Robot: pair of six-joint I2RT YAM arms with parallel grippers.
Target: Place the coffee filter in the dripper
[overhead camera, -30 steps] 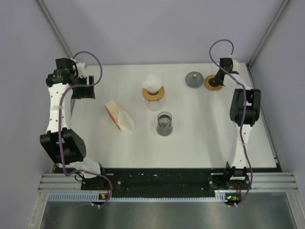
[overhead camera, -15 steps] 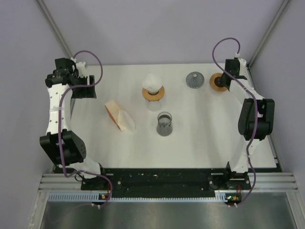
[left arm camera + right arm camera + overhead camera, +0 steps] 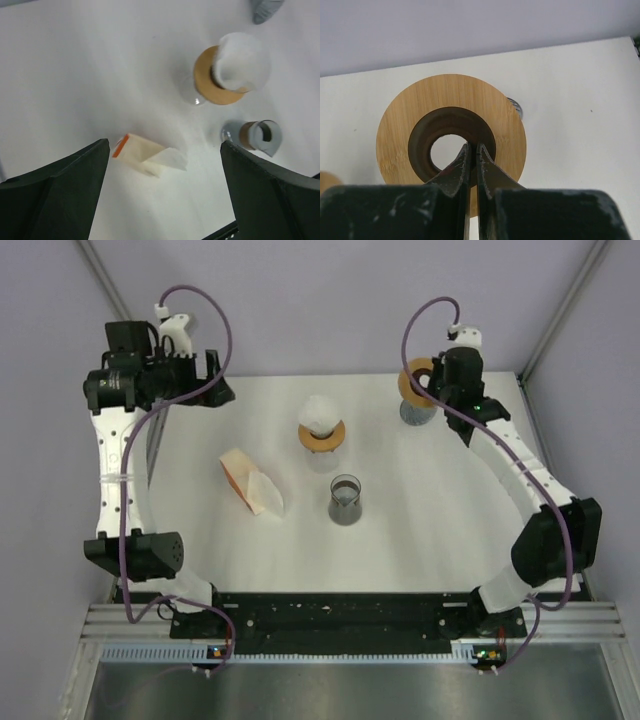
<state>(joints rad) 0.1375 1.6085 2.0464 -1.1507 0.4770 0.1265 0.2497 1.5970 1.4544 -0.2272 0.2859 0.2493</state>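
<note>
In the top view, the white coffee filter (image 3: 320, 410) sits in the dripper (image 3: 336, 434) on the bench (image 3: 440, 530). Right of the dripper, the right end effector (image 3: 430, 390), jaws closed, has lifted a wooden ring (image 3: 413, 378) off the bench and carries it above a grey cone (image 3: 411, 415). Left of the dripper, the left end effector (image 3: 214, 380) has risen and spread wide, empty.

In the left wrist view, a filter pack (image 3: 147, 154) lies near-left of the dripper.

In the right wrist view, closed tips pinch the ring's inner rim.

The filter already looks seated.
</note>
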